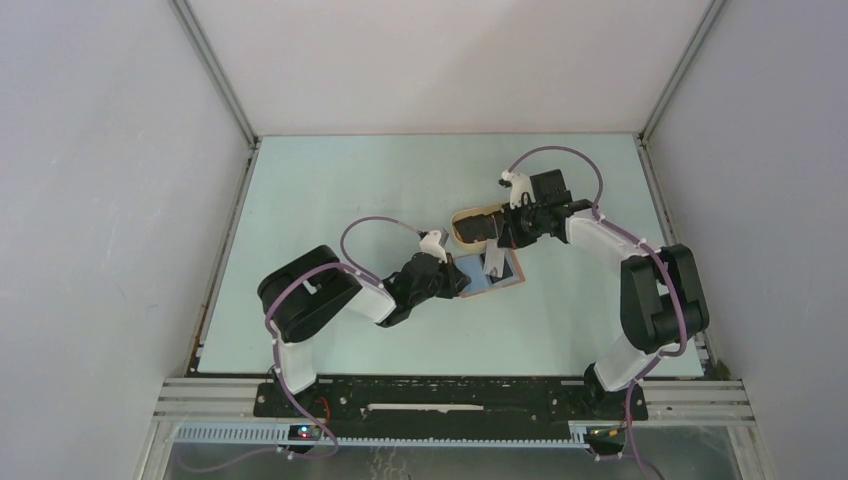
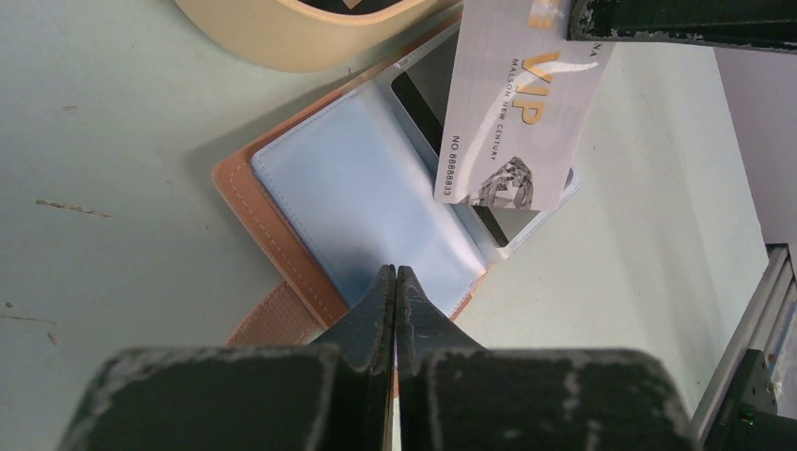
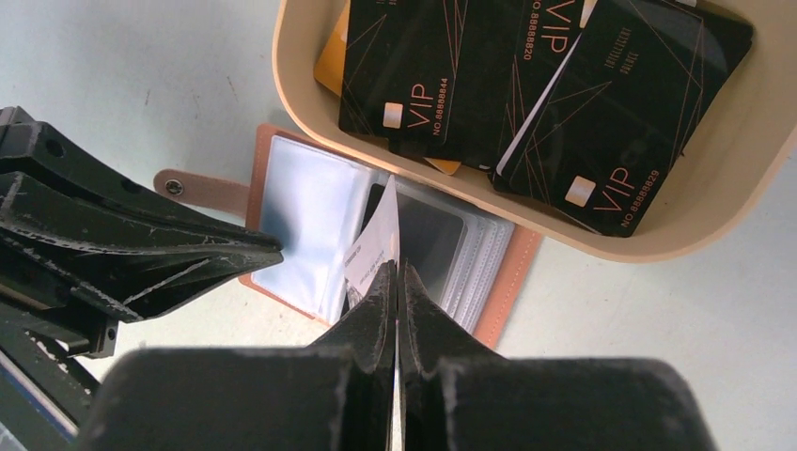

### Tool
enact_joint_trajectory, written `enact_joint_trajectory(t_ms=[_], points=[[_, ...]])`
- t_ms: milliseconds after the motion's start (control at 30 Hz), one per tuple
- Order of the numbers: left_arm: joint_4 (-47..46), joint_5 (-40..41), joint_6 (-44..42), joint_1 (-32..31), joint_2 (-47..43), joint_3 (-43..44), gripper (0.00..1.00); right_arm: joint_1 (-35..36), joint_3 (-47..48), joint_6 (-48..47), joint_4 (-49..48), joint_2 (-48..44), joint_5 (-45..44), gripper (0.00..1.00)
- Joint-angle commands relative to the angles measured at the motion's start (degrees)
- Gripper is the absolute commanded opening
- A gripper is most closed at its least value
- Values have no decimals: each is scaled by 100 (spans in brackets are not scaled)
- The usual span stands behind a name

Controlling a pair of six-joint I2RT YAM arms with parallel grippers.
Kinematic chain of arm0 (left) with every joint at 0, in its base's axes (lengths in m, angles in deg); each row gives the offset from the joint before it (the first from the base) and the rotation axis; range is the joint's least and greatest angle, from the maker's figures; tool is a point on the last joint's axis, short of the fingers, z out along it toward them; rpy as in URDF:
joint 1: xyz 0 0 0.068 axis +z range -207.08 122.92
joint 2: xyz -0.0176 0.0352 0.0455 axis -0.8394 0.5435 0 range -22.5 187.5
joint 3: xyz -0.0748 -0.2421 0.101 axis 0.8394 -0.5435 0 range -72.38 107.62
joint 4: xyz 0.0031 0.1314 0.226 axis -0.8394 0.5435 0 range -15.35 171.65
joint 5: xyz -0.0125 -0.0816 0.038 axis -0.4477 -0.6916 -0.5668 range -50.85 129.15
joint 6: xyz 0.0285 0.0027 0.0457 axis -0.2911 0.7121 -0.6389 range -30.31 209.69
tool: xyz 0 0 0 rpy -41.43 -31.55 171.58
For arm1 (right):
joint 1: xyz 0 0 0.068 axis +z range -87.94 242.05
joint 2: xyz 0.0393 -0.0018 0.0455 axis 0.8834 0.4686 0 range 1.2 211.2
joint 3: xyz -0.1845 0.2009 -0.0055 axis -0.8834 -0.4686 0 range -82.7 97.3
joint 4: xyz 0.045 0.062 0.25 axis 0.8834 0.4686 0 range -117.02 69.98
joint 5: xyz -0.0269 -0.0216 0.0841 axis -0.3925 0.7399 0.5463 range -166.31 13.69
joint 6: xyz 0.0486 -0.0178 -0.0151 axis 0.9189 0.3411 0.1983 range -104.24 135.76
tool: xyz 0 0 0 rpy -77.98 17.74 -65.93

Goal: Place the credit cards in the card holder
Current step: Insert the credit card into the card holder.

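The card holder (image 2: 320,178) lies open on the table, brown edge and bluish-grey pockets up, just in front of the tray. My left gripper (image 2: 396,272) is shut, its tips down on the left pocket page. My right gripper (image 3: 396,268) is shut on a pale grey VIP credit card (image 2: 515,113), which it holds on edge over the right pockets, lower edge at a pocket that shows a dark card (image 3: 428,230). From above, the card (image 1: 495,262) stands over the holder (image 1: 478,280), between the left gripper (image 1: 462,275) and the right gripper (image 1: 497,248).
A beige oval tray (image 3: 301,113) sits right behind the holder and touches its far edge. It holds several black VIP cards (image 3: 414,66) and an orange-yellow one (image 3: 329,66). The holder's strap tab (image 3: 183,183) sticks out to the left. The left arm's fingers (image 3: 141,254) are close beside my right gripper.
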Motion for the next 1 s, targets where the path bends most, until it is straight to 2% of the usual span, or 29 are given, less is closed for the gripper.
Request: enact_joint_trajectory(t_ms=[0, 467, 967], points=[[329, 200, -36, 18, -103, 131, 0, 41, -23, -160, -167, -38, -282, 0], [324, 174, -41, 21, -115, 131, 0, 191, 58, -270, -153, 249, -401, 0], [324, 203, -36, 21, -131, 104, 0, 206, 324, -820, 490, 363, -365, 0]])
